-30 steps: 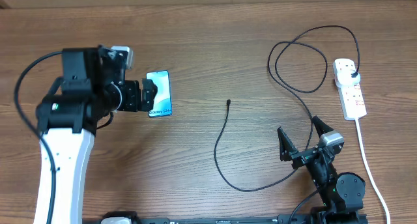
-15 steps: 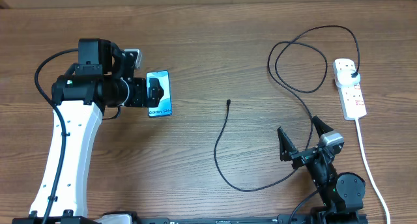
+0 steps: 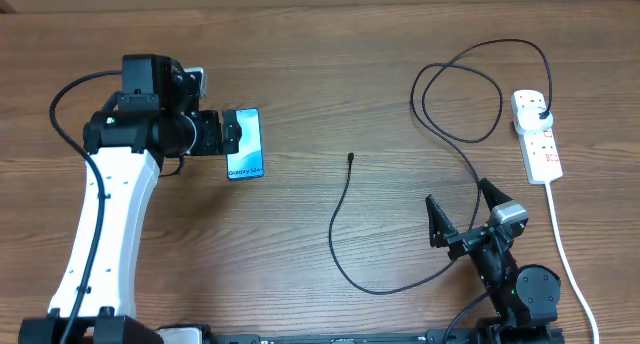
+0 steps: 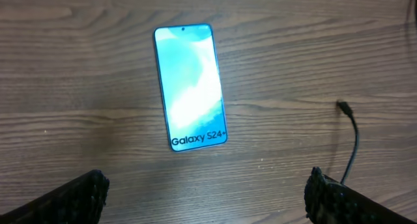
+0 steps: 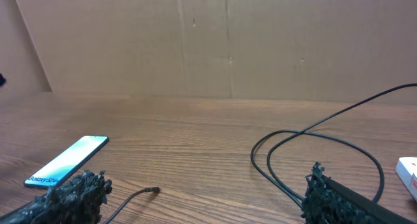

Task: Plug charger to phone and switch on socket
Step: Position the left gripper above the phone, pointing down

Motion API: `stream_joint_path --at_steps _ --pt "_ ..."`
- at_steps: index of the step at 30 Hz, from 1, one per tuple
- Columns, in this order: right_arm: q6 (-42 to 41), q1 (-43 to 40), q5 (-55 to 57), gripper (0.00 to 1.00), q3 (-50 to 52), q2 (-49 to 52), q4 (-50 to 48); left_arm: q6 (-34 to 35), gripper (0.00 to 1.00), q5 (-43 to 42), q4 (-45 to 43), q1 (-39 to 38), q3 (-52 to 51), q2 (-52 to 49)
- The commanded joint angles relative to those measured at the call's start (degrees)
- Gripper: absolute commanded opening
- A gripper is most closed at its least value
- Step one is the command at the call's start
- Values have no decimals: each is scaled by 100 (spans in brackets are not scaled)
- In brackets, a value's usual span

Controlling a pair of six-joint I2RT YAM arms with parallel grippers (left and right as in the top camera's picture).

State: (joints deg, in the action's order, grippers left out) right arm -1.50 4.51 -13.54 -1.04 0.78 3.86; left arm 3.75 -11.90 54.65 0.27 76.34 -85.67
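Items as I see them from the remote station:

1. Table [image 3: 320, 64]: brown wood-grain top. A cardboard wall [image 5: 228, 42] stands behind it in the right wrist view.

2. Phone [image 3: 245, 144]: lies flat on the left half of the table, with its lit blue-teal screen up. The "Galaxy S24+" lettering is at the end nearer the robot's base. In the left wrist view the phone [image 4: 190, 87] lies clear of both fingers.

3. Left gripper [image 3: 232, 137]: jaws spread wide and holding nothing. Overhead, it hangs above the phone's left long edge. It is well above the phone.

4. Charger [image 3: 340, 199]: a thin black cable. Its small connector tip [image 3: 351, 157] lies loose mid-table, well apart from the phone. The cable curves toward the robot's base and passes by the right gripper. It then loops twice at the far right and ends in a black plug [image 3: 541, 112] seated in the socket.

5. Socket [image 3: 535, 134]: a white power strip near the right edge of the table. Its thick white cord [image 3: 565, 244] trails toward the near edge. I cannot read the switch positions.

6. Right gripper [image 3: 462, 214]: jaws wide apart and holding nothing. It is raised at the near right, and the charger cable runs close by it. I cannot tell whether they touch.
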Motion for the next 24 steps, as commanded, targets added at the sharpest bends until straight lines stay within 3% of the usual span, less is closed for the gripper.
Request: stream_joint_path --at_steps 1,24 --pt "-42 -7 0 100 59 -50 -37 101 97 48 -13 44 125 -310" --pt "-42 -7 0 100 59 -50 -35 101 100 52 -417 46 122 -960"
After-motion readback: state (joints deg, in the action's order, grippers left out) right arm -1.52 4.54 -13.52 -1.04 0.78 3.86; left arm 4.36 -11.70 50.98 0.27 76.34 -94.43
